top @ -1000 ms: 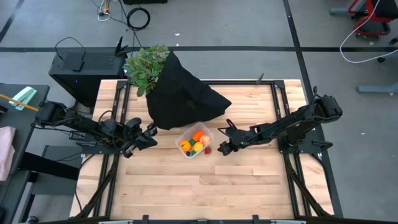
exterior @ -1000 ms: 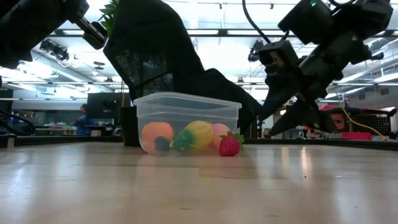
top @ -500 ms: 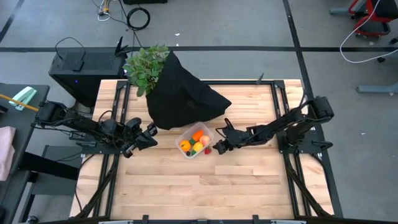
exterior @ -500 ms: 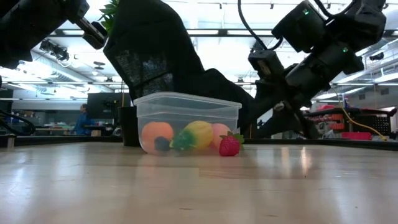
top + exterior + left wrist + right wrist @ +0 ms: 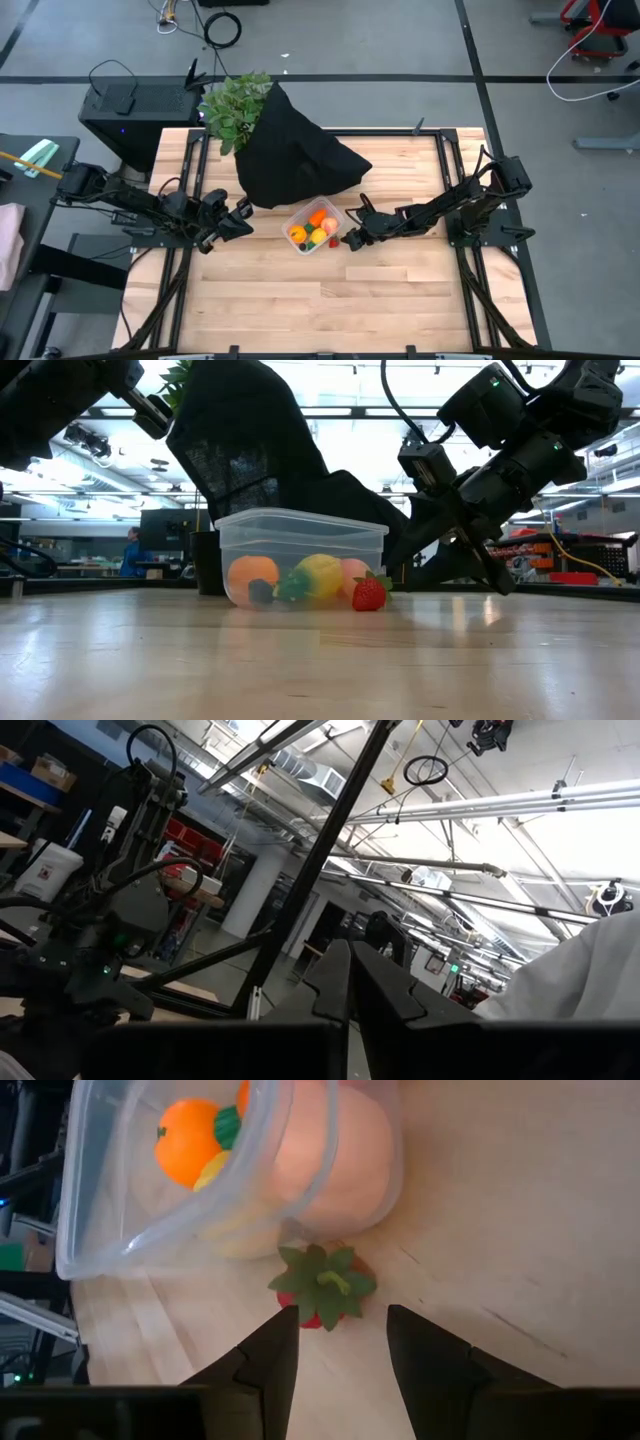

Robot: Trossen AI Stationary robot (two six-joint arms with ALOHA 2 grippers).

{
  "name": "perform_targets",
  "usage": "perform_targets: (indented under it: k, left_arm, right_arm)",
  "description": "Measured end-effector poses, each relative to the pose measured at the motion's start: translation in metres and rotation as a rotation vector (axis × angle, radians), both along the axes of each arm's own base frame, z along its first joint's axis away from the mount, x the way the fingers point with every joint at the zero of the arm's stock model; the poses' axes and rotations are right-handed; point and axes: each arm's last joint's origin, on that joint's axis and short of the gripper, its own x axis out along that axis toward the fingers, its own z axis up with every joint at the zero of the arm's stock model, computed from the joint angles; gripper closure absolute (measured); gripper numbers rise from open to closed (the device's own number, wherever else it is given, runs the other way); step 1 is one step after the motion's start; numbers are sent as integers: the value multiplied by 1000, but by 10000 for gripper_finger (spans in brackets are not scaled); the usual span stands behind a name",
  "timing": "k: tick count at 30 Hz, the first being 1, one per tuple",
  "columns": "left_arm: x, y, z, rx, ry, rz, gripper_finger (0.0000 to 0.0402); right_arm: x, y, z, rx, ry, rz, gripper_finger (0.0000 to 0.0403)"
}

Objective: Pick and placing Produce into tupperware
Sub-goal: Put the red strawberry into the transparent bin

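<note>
Strawberry (image 5: 322,1288): on the desk (image 5: 300,300), touching the tupperware's (image 5: 313,228) outer wall.
Right pincer (image 5: 340,1342): fingers apart, just short of the strawberry.
Left pincer (image 5: 240,213): closed, raised over the desk's left part.

Right gripper (image 5: 349,238) moved in, lowered, open beside strawberry (image 5: 369,593) outside tupperware (image 5: 313,228).

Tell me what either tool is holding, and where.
Nothing. The right tool is open, fingers just short of the strawberry on the table; the left tool is shut, empty.
</note>
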Motion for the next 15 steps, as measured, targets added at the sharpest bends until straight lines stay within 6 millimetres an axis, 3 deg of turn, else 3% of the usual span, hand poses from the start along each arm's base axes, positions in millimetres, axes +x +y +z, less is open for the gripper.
perform_targets:
  k: [15]
  left_arm:
    - [0, 0, 0, 0, 0, 0, 382]
  right_arm:
    - [6, 0, -7, 15, -38, -26, 245]
